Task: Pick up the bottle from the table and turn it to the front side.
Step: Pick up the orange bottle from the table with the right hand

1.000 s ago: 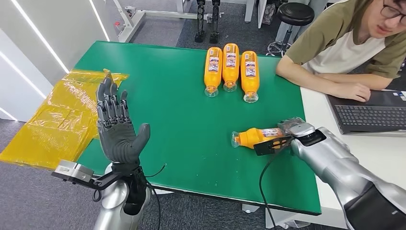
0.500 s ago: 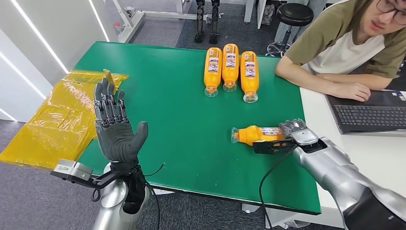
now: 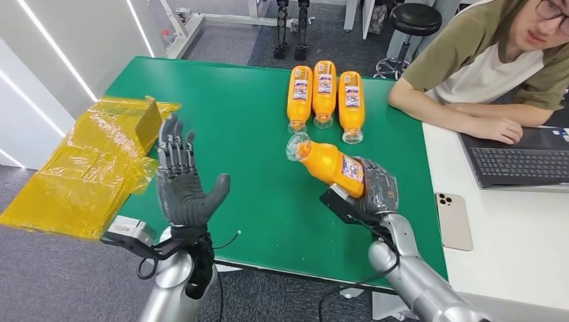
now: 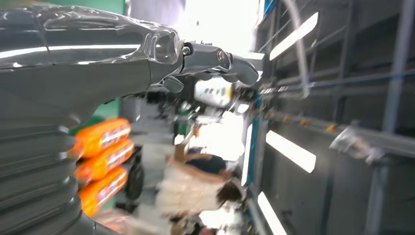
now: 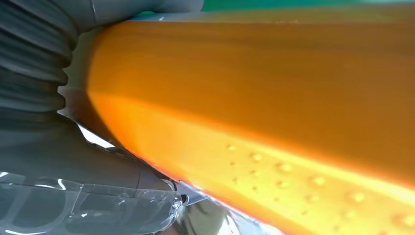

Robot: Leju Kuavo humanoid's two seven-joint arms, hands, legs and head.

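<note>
1. Head view: the right hand (image 3: 373, 193) grasps the orange plastic juice bottle (image 3: 327, 163), fingers wrapped round its labelled base, cap end tilted up beyond the fingertips. A second ago it lay on the green table (image 3: 248, 134); now it is lifted.
2. The left hand (image 3: 182, 184) is raised, fingers spread, holding nothing.
3. Three matching orange bottles (image 3: 324, 94) lie beyond the fingers; four in all.
4. Right wrist view: the bottle's orange side (image 5: 254, 98) lies against the palm.
</note>
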